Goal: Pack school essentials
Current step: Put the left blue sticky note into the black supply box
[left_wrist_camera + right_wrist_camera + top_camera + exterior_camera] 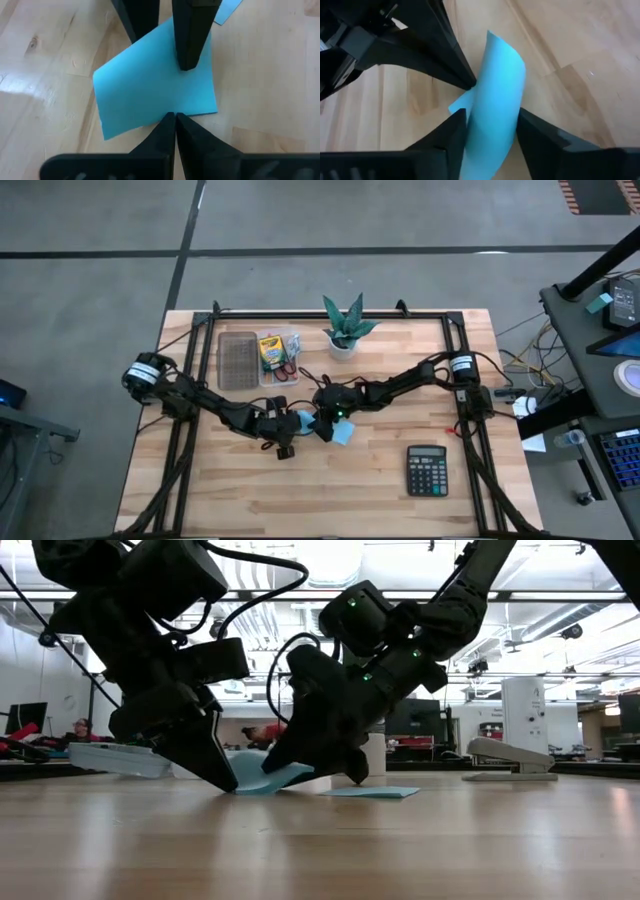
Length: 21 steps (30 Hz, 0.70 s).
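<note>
A light-blue sticky-note sheet (155, 85) lies at the table's middle with one end curled up off the wood (265, 778). My left gripper (175, 117) is shut, its tips at one edge of the sheet. My right gripper (492, 130) comes from the other side, open, one finger on each side of the raised, bowed end. A second blue sheet (370, 792) lies flat on the table just beyond. The crayon box (270, 352) and red-handled scissors (286, 366) sit in a clear tray (238, 358) at the far left. My left gripper presses its shut fingertips down on the sheet's edge (172, 111), slanting down from the table's left. That edge stays on the wood while the rest of the sheet rises away from it. My right gripper has the sheet's raised end (495, 100) between its parted fingers, slanting down from the right. The bowed sheet's sides lie against the fingers' inner faces (462, 125); the jaws stand well apart.
A spiky green plant in a white pot (345, 328) stands at the far middle, close behind the grippers. A black calculator (427, 470) lies near the right front. Bare wood stretches along the near side. A black frame runs around the table's edges.
</note>
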Tool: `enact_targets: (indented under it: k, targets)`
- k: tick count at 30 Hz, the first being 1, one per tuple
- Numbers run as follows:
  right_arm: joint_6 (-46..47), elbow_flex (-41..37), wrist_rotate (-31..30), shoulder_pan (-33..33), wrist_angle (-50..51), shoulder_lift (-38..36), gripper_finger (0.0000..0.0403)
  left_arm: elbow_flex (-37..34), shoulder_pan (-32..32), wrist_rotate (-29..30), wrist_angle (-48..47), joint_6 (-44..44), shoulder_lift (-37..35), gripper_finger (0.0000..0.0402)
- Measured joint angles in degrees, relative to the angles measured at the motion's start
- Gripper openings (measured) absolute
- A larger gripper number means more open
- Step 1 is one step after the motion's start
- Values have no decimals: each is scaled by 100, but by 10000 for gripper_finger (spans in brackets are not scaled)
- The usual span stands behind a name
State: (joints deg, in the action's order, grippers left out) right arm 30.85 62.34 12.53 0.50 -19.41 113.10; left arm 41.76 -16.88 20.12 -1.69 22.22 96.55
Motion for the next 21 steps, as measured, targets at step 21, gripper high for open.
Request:
enact_targets:
  k: [21]
  targets:
    - [-164, -3, -28, -31, -84, -26, 62, -33, -157, 138, -643, -59, -1068, 0]
